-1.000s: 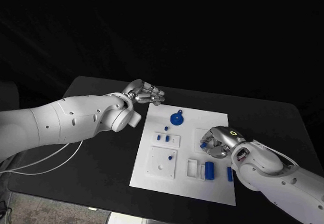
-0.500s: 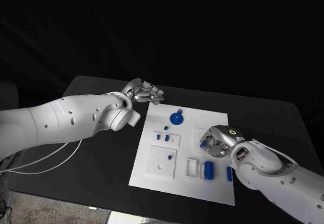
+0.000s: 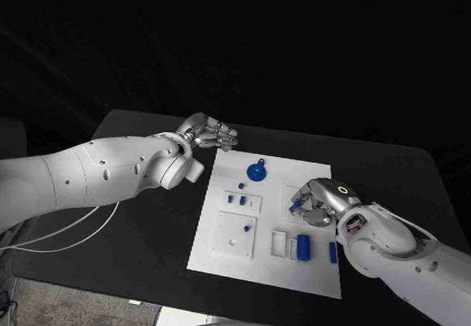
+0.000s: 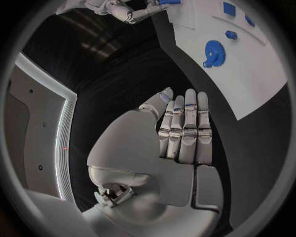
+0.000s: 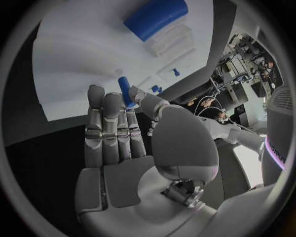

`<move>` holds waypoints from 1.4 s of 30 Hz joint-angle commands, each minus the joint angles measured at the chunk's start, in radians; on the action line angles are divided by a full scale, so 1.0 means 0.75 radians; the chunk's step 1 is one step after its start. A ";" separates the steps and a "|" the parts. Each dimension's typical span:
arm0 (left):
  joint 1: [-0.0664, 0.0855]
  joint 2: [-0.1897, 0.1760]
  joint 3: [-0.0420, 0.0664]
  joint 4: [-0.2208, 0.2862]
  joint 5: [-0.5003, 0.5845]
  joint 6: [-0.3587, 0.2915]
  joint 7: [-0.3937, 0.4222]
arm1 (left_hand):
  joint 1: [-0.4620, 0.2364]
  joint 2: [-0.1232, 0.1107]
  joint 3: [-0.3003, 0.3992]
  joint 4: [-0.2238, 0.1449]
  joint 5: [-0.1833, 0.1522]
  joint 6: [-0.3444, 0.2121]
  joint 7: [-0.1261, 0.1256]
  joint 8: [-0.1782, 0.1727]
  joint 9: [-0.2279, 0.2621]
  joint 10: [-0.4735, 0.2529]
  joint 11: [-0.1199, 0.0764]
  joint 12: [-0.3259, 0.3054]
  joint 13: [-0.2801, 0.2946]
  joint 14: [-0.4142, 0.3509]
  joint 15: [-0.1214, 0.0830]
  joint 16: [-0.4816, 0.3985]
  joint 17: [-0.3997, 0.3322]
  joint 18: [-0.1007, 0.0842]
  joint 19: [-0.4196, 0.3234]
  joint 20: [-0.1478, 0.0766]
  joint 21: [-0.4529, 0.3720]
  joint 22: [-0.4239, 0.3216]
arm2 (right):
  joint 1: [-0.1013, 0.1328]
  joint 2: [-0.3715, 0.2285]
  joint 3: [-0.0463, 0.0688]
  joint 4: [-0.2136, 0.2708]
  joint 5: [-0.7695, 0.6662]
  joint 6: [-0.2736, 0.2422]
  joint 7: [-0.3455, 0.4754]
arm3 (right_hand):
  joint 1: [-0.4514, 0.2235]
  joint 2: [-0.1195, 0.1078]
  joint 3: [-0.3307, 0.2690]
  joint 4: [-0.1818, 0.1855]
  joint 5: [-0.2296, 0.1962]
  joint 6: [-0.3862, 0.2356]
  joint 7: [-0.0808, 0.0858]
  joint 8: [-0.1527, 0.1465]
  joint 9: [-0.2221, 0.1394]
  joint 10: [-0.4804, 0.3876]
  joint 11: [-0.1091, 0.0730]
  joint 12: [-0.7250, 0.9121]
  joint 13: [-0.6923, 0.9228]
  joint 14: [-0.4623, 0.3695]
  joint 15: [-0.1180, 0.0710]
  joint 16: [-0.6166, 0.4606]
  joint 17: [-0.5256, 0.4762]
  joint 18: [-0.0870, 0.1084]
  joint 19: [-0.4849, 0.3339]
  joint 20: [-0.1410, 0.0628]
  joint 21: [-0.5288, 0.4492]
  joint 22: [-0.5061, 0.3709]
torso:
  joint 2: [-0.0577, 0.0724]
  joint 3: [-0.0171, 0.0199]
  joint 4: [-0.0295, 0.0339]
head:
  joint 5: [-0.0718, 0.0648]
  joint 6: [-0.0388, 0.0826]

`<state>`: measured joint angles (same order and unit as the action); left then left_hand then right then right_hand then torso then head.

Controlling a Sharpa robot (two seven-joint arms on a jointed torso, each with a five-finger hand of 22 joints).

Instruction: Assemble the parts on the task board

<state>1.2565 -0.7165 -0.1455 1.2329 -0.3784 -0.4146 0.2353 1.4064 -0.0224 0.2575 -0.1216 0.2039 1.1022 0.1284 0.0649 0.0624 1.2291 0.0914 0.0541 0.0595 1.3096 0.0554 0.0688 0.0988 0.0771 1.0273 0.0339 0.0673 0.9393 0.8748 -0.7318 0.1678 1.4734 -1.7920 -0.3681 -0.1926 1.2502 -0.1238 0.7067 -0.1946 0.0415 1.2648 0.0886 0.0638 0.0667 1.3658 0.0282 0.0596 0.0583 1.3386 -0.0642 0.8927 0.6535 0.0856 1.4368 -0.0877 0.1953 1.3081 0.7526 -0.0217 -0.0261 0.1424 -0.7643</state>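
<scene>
The right robot hand [image 3: 316, 205] hovers over the right side of the flat white rectangular task board [image 3: 230, 262], pinching a small blue cylindrical peg [image 5: 125, 90] (long axis roughly along the fingers). The left robot hand [image 3: 208, 135] hangs empty over the black tabletop [image 3: 147, 232] beyond the board's far-left corner, fingers straight and side by side.

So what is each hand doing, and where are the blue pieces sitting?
Left hand: off the board's far left corner, fingers together, holding nothing.
Right hand: over the board's right side, pinching a small blue peg.
Blue gear: lying flat on the task board.
Blue block: resting in its white holder.
</scene>
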 commanded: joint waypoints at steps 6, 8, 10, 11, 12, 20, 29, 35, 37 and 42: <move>0.001 0.007 0.001 -0.017 0.006 0.012 0.009 | -0.005 0.000 -0.001 0.004 -0.004 -0.004 0.001 -0.002 0.001 -0.007 -0.001 0.006 0.000 -0.005 0.003 -0.004 -0.001 -0.006 0.008 0.004 0.002 -0.003 | 0.001 -0.031 0.023 0.127 0.051 -0.034 0.001 | -0.012 0.000 0.010 0.000 0.009 0.037 -0.023 0.001 0.010 0.034 -0.018 0.003 0.004 0.016 -0.001 -0.007 0.016 0.028 0.008 -0.003 0.011 0.020 | 0.000 -0.0004 -0.0005 | 0.023 0.008; 0.001 0.010 0.001 -0.021 0.006 0.012 0.008 | -0.005 0.000 -0.001 0.004 -0.004 -0.004 0.001 -0.002 0.001 -0.007 -0.001 0.006 0.000 -0.005 0.003 -0.004 -0.001 -0.006 0.008 0.004 0.002 -0.003 | 0.001 -0.021 0.025 0.149 0.062 -0.031 0.006 | -0.012 0.001 0.009 0.000 0.009 0.037 -0.023 0.002 0.010 0.033 -0.017 0.002 0.004 0.016 -0.001 -0.009 0.018 0.028 0.008 -0.003 0.011 0.020 | 0.001 -0.0012 0.0002 | 0.031 0.007; 0.001 0.014 0.001 -0.023 0.006 0.013 0.008 | -0.005 0.000 -0.001 0.004 -0.004 -0.004 0.001 -0.002 0.001 -0.007 -0.001 0.006 0.000 -0.005 0.003 -0.004 -0.001 -0.006 0.008 0.004 0.002 -0.003 | 0.001 -0.009 0.026 0.162 0.066 -0.028 0.009 | -0.012 0.002 0.007 0.000 0.009 0.036 -0.022 0.001 0.010 0.032 -0.017 0.002 0.004 0.017 0.000 -0.011 0.020 0.029 0.008 -0.002 0.012 0.020 | 0.000 -0.0021 0.0011 | 0.039 0.008; 0.001 0.016 0.001 -0.024 0.006 0.013 0.008 | -0.005 0.000 -0.001 0.004 -0.004 -0.004 0.001 -0.002 0.001 -0.007 -0.001 0.006 0.000 -0.005 0.003 -0.004 -0.001 -0.006 0.008 0.004 0.002 -0.003 | 0.001 0.001 0.026 0.169 0.066 -0.026 0.011 | -0.011 0.003 0.005 -0.001 0.009 0.036 -0.022 0.002 0.010 0.032 -0.017 0.003 0.004 0.017 0.000 -0.013 0.022 0.029 0.007 -0.002 0.012 0.021 | 0.000 -0.0025 0.0021 | 0.043 0.008; 0.001 0.017 0.001 -0.025 0.006 0.013 0.008 | -0.005 0.000 -0.001 0.004 -0.004 -0.004 0.001 -0.002 0.001 -0.007 -0.001 0.006 0.000 -0.005 0.003 -0.004 -0.001 -0.006 0.008 0.004 0.002 -0.003 | 0.001 0.007 0.026 0.172 0.065 -0.025 0.012 | -0.011 0.003 0.005 -0.001 0.009 0.036 -0.022 0.002 0.010 0.032 -0.017 0.003 0.004 0.017 0.000 -0.013 0.022 0.029 0.007 -0.002 0.012 0.021 | 0.000 -0.0028 0.0026 | 0.046 0.008; 0.001 0.033 0.001 -0.030 0.006 0.014 0.008 | -0.005 0.000 -0.001 0.004 -0.004 -0.004 0.001 -0.002 0.001 -0.007 -0.001 0.006 0.000 -0.005 0.003 -0.004 -0.001 -0.006 0.008 0.004 0.002 -0.003 | 0.001 0.107 -0.015 0.182 0.004 -0.010 0.016 | -0.010 0.006 0.001 -0.005 0.009 0.036 -0.022 0.002 0.011 0.032 -0.017 0.003 0.004 0.019 0.000 -0.018 0.029 0.029 0.005 -0.001 0.014 0.021 | 0.002 -0.0049 0.0047 | 0.086 0.009; 0.001 0.045 0.001 -0.026 0.007 0.018 0.007 | -0.004 0.003 -0.001 0.007 -0.005 -0.002 0.002 -0.002 0.001 -0.006 -0.001 0.006 0.000 -0.005 0.003 -0.004 -0.001 -0.006 0.008 0.004 0.002 -0.002 | -0.006 0.211 -0.104 0.165 -0.044 0.000 0.014 | -0.013 0.009 0.003 -0.010 0.009 0.034 -0.022 0.001 0.011 0.031 -0.016 0.003 0.004 0.021 0.001 -0.027 0.039 0.031 0.000 -0.001 0.021 0.023 | 0.004 -0.0028 0.0050 | 0.107 0.007; 0.001 0.051 0.001 -0.019 0.008 0.019 0.006 | -0.004 0.003 -0.001 0.007 -0.005 -0.002 0.002 -0.002 0.001 -0.006 -0.001 0.006 0.000 -0.005 0.003 -0.004 -0.001 -0.006 0.008 0.004 0.002 -0.002 | -0.021 0.251 -0.138 0.140 -0.069 -0.007 0.001 | -0.014 0.010 0.003 -0.011 0.009 0.034 -0.022 0.002 0.011 0.031 -0.017 0.003 0.004 0.022 0.000 -0.028 0.040 0.031 0.001 -0.001 0.022 0.023 | 0.003 -0.0002 0.0026 | 0.122 -0.003; 0.001 0.052 0.001 -0.015 0.008 0.019 0.006 | -0.004 0.003 -0.001 0.007 -0.005 -0.002 0.002 -0.002 0.001 -0.006 -0.001 0.006 0.000 -0.005 0.003 -0.004 -0.001 -0.006 0.008 0.004 0.002 -0.002 | -0.026 0.261 -0.147 0.131 -0.086 -0.009 -0.002 | -0.015 0.011 0.005 -0.015 0.009 0.035 -0.022 0.002 0.012 0.032 -0.017 0.003 0.004 0.024 0.000 -0.030 0.043 0.032 0.001 -0.001 0.024 0.023 | 0.004 0.0002 0.0025 | 0.123 -0.006; 0.001 0.051 0.001 -0.005 0.009 0.021 0.006 | -0.005 0.003 -0.001 0.007 -0.005 -0.004 0.003 -0.002 0.001 -0.008 0.000 0.006 0.000 -0.005 0.004 -0.004 -0.001 -0.006 0.007 0.004 0.002 -0.002 | -0.035 0.285 -0.176 0.110 -0.126 -0.011 -0.006 | -0.014 0.011 0.006 -0.018 0.009 0.035 -0.022 0.002 0.012 0.032 -0.017 0.003 0.004 0.025 0.000 -0.030 0.044 0.032 0.001 -0.001 0.025 0.023 | 0.005 0.0001 0.0023 | 0.124 -0.014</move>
<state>1.2565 -0.6801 -0.1458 1.2247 -0.3778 -0.4125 0.2345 1.4064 -0.0224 0.2575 -0.1216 0.2039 1.1022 0.1284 0.0649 0.0624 1.2291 0.0914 0.0541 0.0596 1.3096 0.0554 0.0688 0.0988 0.0771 1.0273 0.0339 0.0673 0.9384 0.8501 -0.5218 0.0366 1.5585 -1.8374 -0.3813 -0.1934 1.2359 -0.1272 0.7107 -0.2020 0.0463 1.2708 0.0874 0.0606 0.0669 1.3849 0.0160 0.0553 0.0605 1.3505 -0.0653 0.8739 0.6857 0.0975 1.4366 -0.0873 0.2101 1.3077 0.7555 -0.0218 -0.0242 0.2343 -0.7722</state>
